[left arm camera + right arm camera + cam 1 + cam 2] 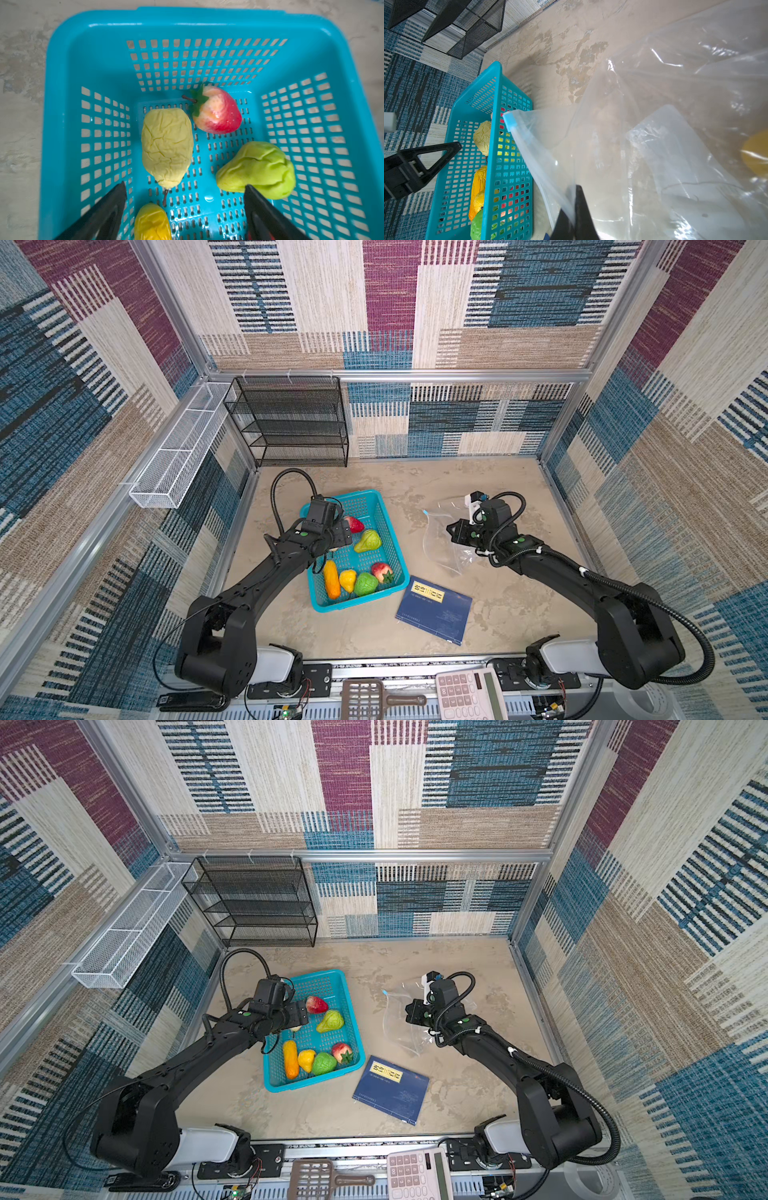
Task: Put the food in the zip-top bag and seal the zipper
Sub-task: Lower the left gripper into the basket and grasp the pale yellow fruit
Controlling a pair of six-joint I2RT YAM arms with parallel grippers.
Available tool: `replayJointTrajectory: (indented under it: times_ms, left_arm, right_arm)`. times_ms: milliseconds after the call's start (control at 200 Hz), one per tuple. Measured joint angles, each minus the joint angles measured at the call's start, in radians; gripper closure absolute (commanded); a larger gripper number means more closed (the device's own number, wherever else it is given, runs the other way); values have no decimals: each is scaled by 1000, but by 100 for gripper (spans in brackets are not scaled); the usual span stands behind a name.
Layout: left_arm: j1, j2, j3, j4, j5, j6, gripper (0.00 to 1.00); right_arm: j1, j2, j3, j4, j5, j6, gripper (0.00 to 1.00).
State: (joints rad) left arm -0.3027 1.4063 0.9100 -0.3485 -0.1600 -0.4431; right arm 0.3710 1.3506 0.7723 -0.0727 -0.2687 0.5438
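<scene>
Blue book [434,608] is nearest, lower middle of a top view, and isn't part of the job. Just behind it, left of centre, sits the teal basket [357,605], and all the food [368,541] I can count is in there. At the near end there's an orange one [331,578], a yellow one [348,580], a bumpy green one [365,584] and a near strawberry [382,571]. At the far end there's a pale wrinkly pear [167,145], a lime-green lumpy one [257,168] and a far strawberry [217,112].

The left tool [185,185] hangs over that far end with its jaws spread wide and nothing in them. The pear's stem end shows between its fingers.

My guess is these are hollow toys, so light, a bit squishy, and glossy enough to squirt out of a grip. I'd pinch the pear across its fat belly, not the skinny end.

Right of centre, the zip-top bag [440,539] lies on the surface [374,639], clear, floppy and crinkly. The right tool [576,199] is clamped tight on the mouth edge by the zipper [533,158], with the light-blue slider [509,120] at the strip's other end. Film like that sags, so the mouth probably needs lifting to gape open. A yellow blob [756,153] shows through the plastic; can't tell if it's inside.

Black mesh rack [291,423] stands at the back, upper left of centre.
</scene>
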Motion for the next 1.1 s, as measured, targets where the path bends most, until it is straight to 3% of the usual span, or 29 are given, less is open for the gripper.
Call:
replayJointTrajectory:
  times_ms: [326, 952, 1097]
  left_arm:
    - [32, 194, 103, 23, 9, -2, 19]
    - [42, 360, 181, 18, 5, 20, 20]
    - [45, 375, 184, 16, 5, 26, 32]
  right_arm:
    - [0, -21, 0, -1, 0, -1, 100]
    - [0, -28, 0, -8, 18, -15, 100]
    - [0, -35, 0, -14, 19, -16, 100]
